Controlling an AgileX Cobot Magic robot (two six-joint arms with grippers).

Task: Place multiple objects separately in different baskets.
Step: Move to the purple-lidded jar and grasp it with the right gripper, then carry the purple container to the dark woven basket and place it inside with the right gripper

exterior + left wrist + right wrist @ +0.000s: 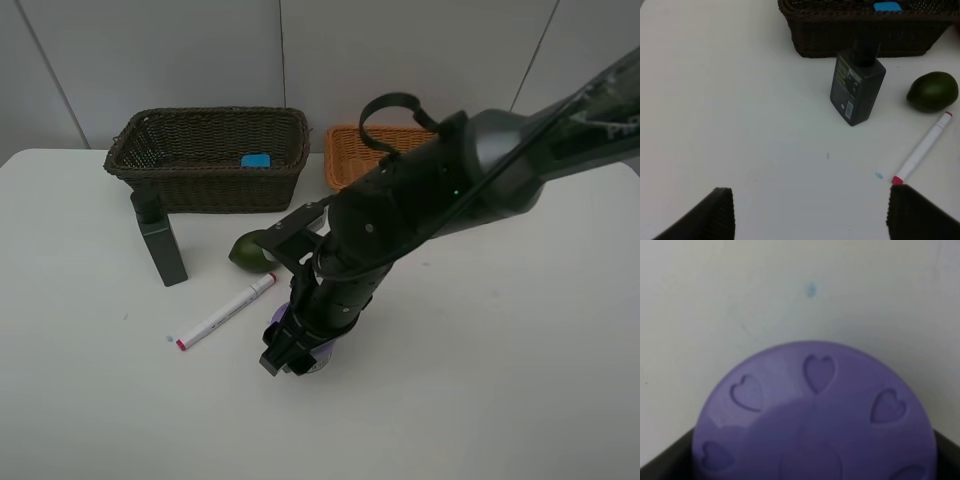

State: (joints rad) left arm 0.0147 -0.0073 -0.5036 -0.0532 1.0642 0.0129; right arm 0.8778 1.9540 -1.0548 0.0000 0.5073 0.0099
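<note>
Reaching across the middle of the white table (500, 380), the right arm comes down over the purple-lidded jar (322, 352), which stands upright on the tabletop near the front. Right gripper (290, 355) sits right over it; in the wrist view its dark fingers (660, 462) press in at either side of the heart-embossed lid, closed on the jar. Jar not lifted, base on the table. White red-tipped marker (225, 312) lies flat just beside the jar, on its left, red tip toward the front. Green lime (248, 252) rests behind the marker, partly hidden by the arm. Dark green bottle (160, 240) stands upright left of the lime, just in front of the dark brown basket (210, 185). Blue eraser (255, 160) lies inside that basket, toward its right end. Light orange-tan basket (345, 155) sits to the right of the dark one; the arm covers most of it, contents cannot be told. Left gripper (811, 192) hangs above bare table, fingers spread wide, holding nothing, with bottle, lime and marker ahead of it.
</note>
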